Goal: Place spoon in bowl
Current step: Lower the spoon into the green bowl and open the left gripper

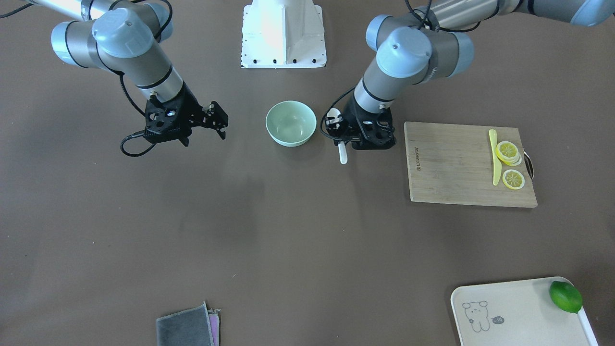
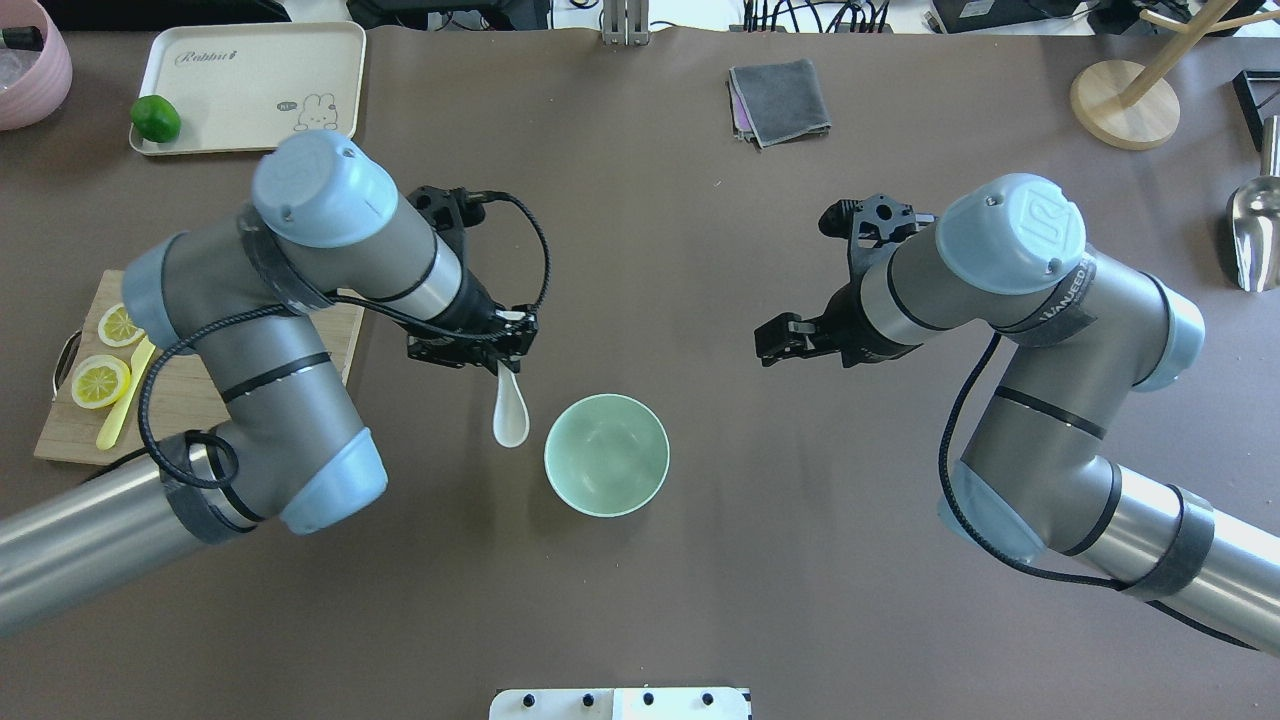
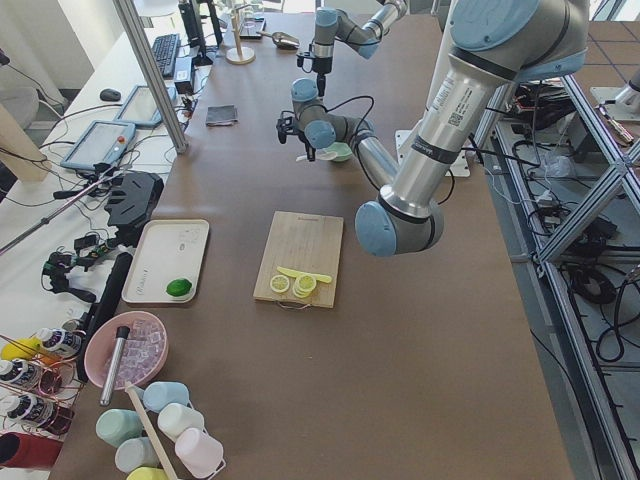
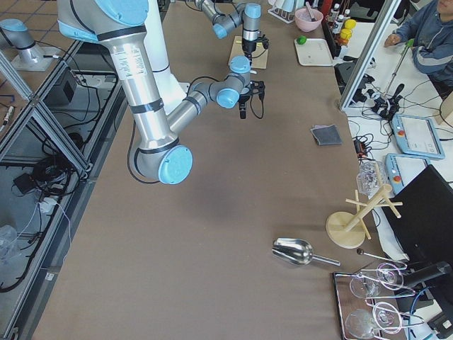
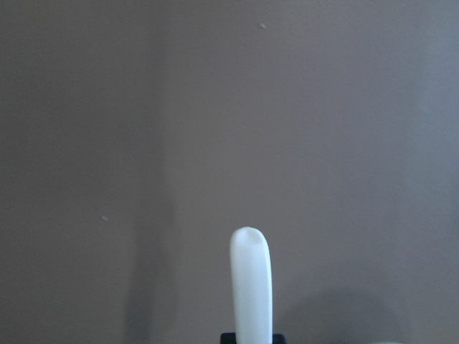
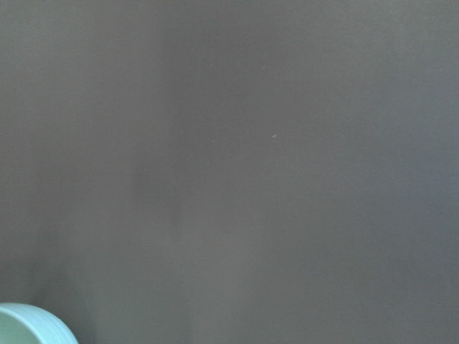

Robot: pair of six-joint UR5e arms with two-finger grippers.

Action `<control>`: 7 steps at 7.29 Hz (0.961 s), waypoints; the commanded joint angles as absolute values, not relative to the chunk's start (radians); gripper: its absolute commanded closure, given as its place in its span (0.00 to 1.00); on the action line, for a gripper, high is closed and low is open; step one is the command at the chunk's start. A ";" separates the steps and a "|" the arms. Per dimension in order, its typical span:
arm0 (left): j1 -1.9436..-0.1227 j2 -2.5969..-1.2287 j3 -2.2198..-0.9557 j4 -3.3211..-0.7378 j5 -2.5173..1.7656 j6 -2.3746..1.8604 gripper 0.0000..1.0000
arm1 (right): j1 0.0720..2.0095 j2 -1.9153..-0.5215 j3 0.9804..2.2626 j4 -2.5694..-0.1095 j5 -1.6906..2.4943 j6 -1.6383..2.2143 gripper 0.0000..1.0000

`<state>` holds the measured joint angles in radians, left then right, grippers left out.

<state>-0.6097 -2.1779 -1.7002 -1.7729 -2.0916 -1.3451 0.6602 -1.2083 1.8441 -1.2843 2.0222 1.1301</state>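
The white spoon (image 2: 510,410) is held by my left gripper (image 2: 505,355), which is shut on its handle; the scoop points toward the robot base and the handle tip (image 5: 251,279) sticks out the other way. The spoon (image 1: 342,154) hangs just beside the mint-green bowl (image 1: 290,124), outside its rim; the bowl (image 2: 606,455) is empty. My right gripper (image 1: 204,137) is open and empty, on the other side of the bowl and well apart from it. A sliver of the bowl's rim (image 6: 29,322) shows in the right wrist view.
A wooden cutting board (image 1: 451,163) carries a yellow knife (image 1: 494,156) and lemon slices (image 1: 508,151). A cream tray (image 1: 519,317) holds a lime (image 1: 565,296). A grey cloth (image 1: 185,329) lies at the operators' edge. A wooden stand (image 2: 1125,100) and a metal scoop (image 2: 1255,230) are far right.
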 commanded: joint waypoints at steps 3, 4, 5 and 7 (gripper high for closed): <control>-0.500 -2.254 -1.689 -1.775 -1.963 -1.436 0.02 | 0.684 -1.247 1.873 -1.281 2.039 1.108 0.00; -0.500 -2.250 -1.693 -1.773 -1.951 -1.433 0.02 | 0.692 -1.265 1.888 -1.281 2.045 1.108 0.00; -0.521 -2.225 -1.698 -1.773 -1.956 -1.408 0.02 | 0.730 -1.278 1.890 -1.282 2.068 1.104 0.00; -0.668 -2.057 -1.764 -1.769 -2.049 -1.141 0.02 | 0.848 -1.366 1.885 -1.292 2.129 0.919 0.00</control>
